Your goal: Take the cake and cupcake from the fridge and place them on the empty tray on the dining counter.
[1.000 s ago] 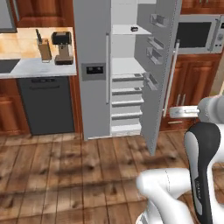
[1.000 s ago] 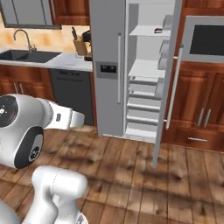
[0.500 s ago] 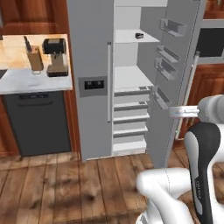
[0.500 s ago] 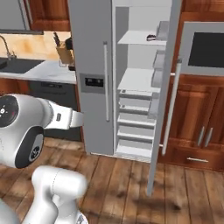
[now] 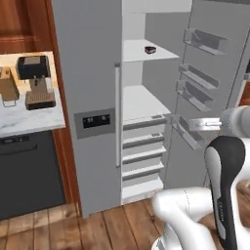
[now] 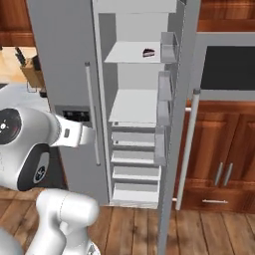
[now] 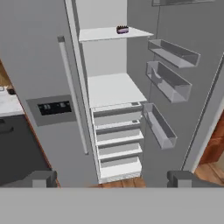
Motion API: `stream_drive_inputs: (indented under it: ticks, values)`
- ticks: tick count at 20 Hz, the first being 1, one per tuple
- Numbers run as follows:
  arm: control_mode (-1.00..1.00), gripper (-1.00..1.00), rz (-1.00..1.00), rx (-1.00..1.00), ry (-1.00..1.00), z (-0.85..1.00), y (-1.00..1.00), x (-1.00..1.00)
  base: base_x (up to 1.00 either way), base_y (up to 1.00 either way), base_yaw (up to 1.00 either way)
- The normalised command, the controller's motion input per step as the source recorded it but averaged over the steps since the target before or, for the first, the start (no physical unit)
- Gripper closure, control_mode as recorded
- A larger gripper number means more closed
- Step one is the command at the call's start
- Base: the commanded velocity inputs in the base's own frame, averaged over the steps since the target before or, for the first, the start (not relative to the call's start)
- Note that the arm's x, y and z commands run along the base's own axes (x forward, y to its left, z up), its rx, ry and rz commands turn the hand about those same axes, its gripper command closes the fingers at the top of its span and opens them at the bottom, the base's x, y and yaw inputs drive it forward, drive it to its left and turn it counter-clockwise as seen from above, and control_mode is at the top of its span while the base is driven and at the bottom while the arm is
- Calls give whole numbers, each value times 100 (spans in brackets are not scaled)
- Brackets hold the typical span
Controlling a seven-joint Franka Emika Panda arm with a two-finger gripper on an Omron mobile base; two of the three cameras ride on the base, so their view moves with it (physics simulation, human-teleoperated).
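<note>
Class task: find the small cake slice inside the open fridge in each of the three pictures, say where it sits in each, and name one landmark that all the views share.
Left base view: the cake sits upper centre, on the upper shelf.
Right base view: the cake sits upper centre-right, near the shelf's right end.
Hand view: the cake sits near the top, centre.
Shared landmark: the fridge's dark display panel on the closed door.

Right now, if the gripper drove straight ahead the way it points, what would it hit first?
Probably the fridge interior: the open gripper aims at the drawers under the middle shelf, well below the cake on the top shelf. Nothing stands between, though depth is hard to judge.
</note>
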Motion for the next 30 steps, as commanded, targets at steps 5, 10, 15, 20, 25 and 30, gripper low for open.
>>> stream_drive_inputs:
  ticks: [5, 10, 15, 20, 25, 30]
  values:
    - [100, -100, 0, 0, 0, 0, 0, 0, 100, 52, -31]
    - [100, -100, 0, 0, 0, 0, 0, 0, 100, 53, -30]
    - [100, -100, 0, 0, 0, 0, 0, 0, 62, -25, -25]
    - [100, -100, 0, 0, 0, 0, 0, 0, 39, -44, -28]
    - [100, -100, 0, 0, 0, 0, 0, 0, 74, 32, -7]
    - [100, -100, 0, 0, 0, 0, 0, 0, 82, 13, 10]
